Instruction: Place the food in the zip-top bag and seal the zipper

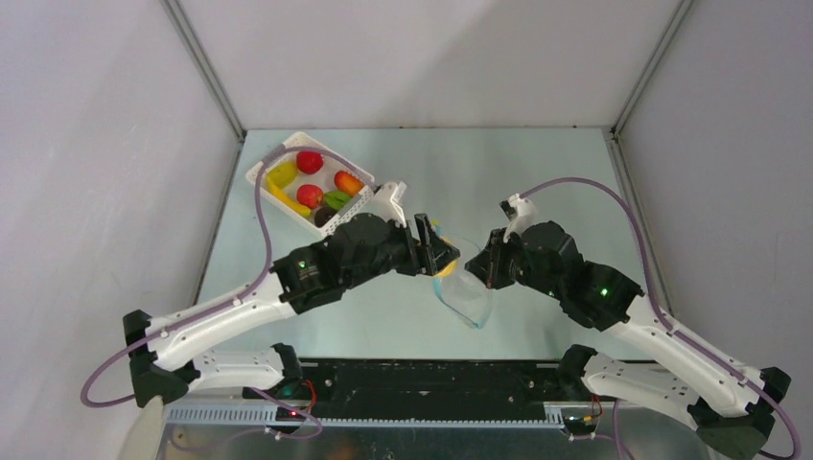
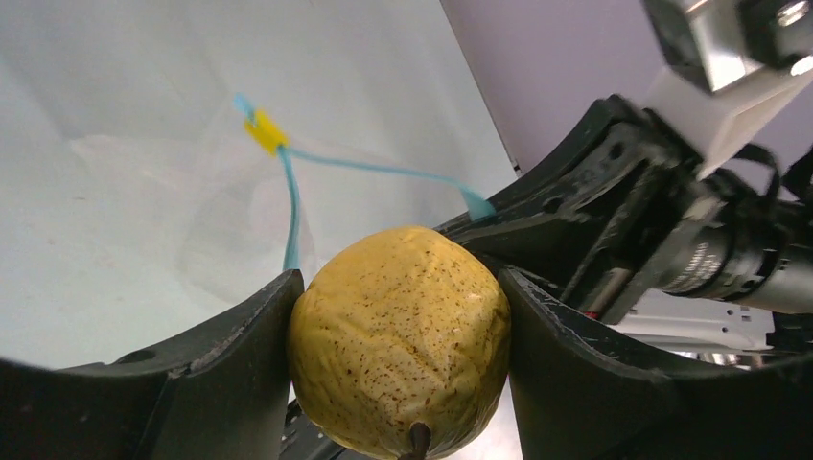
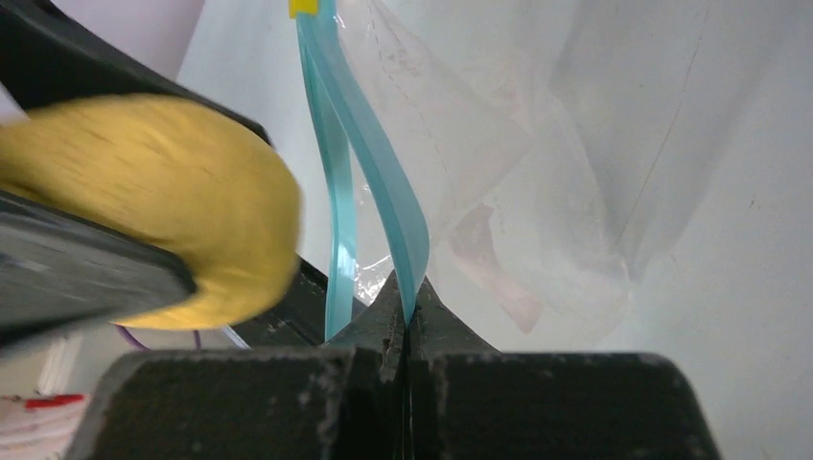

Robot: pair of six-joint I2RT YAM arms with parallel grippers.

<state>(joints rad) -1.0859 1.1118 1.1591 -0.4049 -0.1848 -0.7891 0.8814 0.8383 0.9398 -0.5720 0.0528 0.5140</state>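
Observation:
My left gripper (image 1: 443, 257) is shut on a yellow speckled pear (image 2: 398, 335), one piece of the food, gripped on both sides by the fingers (image 2: 240, 355). It hovers just above the open mouth of the clear zip-top bag (image 1: 470, 299). The light blue zipper (image 2: 383, 172) spreads in a V from a yellow slider (image 2: 266, 131). My right gripper (image 3: 407, 311) is shut on one strip of the zipper (image 3: 379, 163) and holds that side of the bag (image 3: 556, 192) up. The pear (image 3: 173, 211) shows at the left of the right wrist view.
A white slotted basket (image 1: 257, 172) stands at the back left with more food: two red pieces (image 1: 309, 161), two yellow ones (image 1: 281, 177), an orange one (image 1: 348, 182), a green one (image 1: 336, 199) and a dark one (image 1: 324, 216). Grey walls close in on both sides.

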